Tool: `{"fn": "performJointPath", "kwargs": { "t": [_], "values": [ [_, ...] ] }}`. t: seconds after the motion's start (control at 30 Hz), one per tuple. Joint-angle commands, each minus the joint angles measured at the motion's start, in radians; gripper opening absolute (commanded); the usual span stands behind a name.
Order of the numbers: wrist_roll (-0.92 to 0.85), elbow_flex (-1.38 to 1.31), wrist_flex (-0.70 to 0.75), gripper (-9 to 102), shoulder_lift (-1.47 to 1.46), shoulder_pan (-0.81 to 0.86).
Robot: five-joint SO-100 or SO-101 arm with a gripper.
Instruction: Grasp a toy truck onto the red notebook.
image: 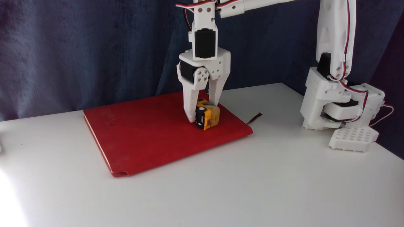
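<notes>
Dark blue cloth hangs in folds across the whole back of the scene, and below it a plain white table fills the lower half of the frame.

Just right of centre the white gripper points straight down, its two fingers spread only a little way apart. Between them sits the toy truck, a small yellow-orange block tipped over on its side so the black underside and a white-hubbed wheel face left. The left finger touches the wheel side with its tip down at the cover; the right finger comes down behind the truck's upper edge, and I can't quite tell how firmly that one presses. So the pincer is closed around the truck, which rests on the cover rather than hanging in the air.

Under it lies the red notebook, flat on the table in the middle of the frame and turned at an angle, faint embossed lettering near its upper left corner and a cream strip of pages along its left edge. The truck sits toward the notebook's right side, about midway between the far and near edges. A thin dark ribbon bookmark pokes out onto the table past the right corner.

Above the gripper, the wrist with its black servo rises out of the top of the frame. At the right edge stands the arm's white base, red, black and white wires trailing along it.
</notes>
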Motion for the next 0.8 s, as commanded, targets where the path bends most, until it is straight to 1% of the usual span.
{"fn": "performJointPath", "kwargs": {
  "t": [0.0, 0.13, 0.3, 0.4, 0.5, 0.6, 0.77],
  "values": [
    [-0.003, -0.046, 0.025, 23, 0.011, -0.003],
    [-0.006, -0.067, 0.051, 25, 0.058, -0.005],
    [-0.006, -0.155, 0.146, 25, 0.092, -0.014],
    [-0.008, -0.129, 0.195, 25, 0.189, -0.034],
    [-0.006, 0.017, 0.199, 24, 0.391, -0.087],
    [0.031, 0.212, 0.202, 23, 0.675, -0.187],
    [0.238, 0.500, 0.094, 16, 1.243, -0.419]
  ]
}}
